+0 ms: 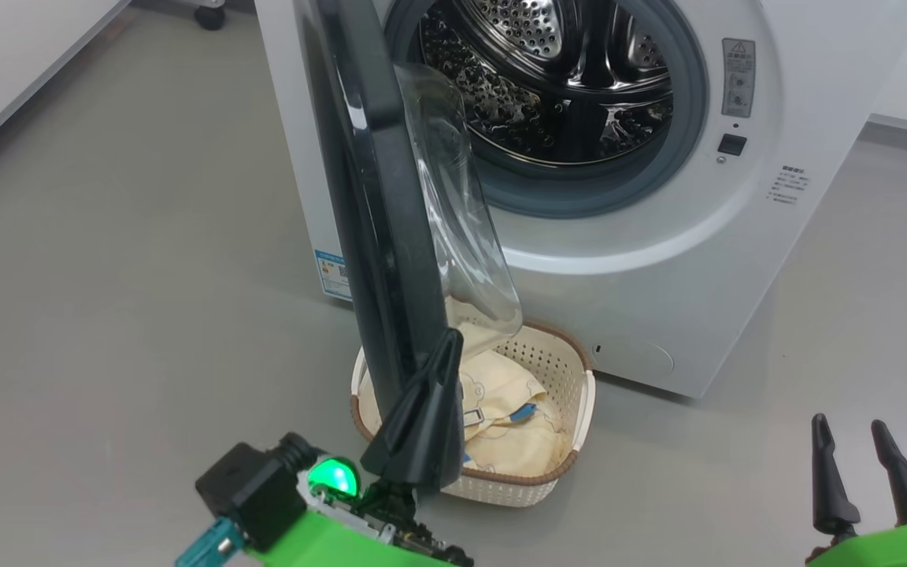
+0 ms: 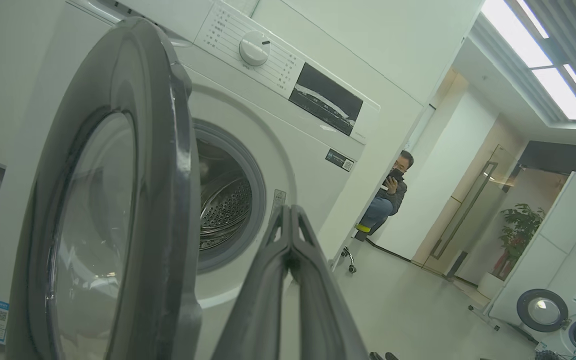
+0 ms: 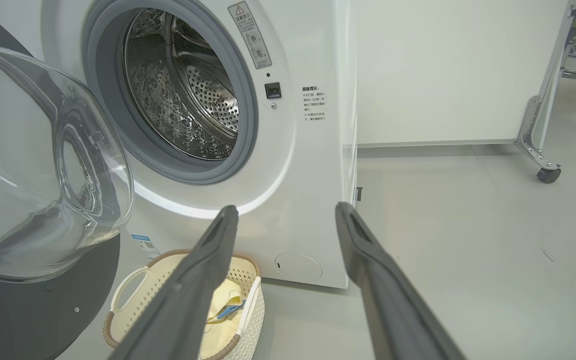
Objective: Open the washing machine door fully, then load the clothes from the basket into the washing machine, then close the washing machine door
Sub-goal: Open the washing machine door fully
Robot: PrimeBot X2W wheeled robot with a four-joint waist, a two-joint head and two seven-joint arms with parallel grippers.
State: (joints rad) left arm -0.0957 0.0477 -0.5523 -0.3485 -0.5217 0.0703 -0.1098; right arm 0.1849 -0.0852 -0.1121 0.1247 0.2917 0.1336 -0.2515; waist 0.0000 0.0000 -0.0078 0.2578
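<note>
Beside glossy black door (image 1: 379,220): left hand (image 1: 447,342) closed, empty; right hand (image 1: 849,423) spread, empty.

Two washing machines (image 1: 658,260), two washer doors, one basket (image 1: 556,370), one person (image 2: 390,192).

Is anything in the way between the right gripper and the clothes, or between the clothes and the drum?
The washing machine door juts out over the basket, its glass bowl hanging above the clothes and partly across their way to the drum. From the right gripper, the approach looks clear.
</note>
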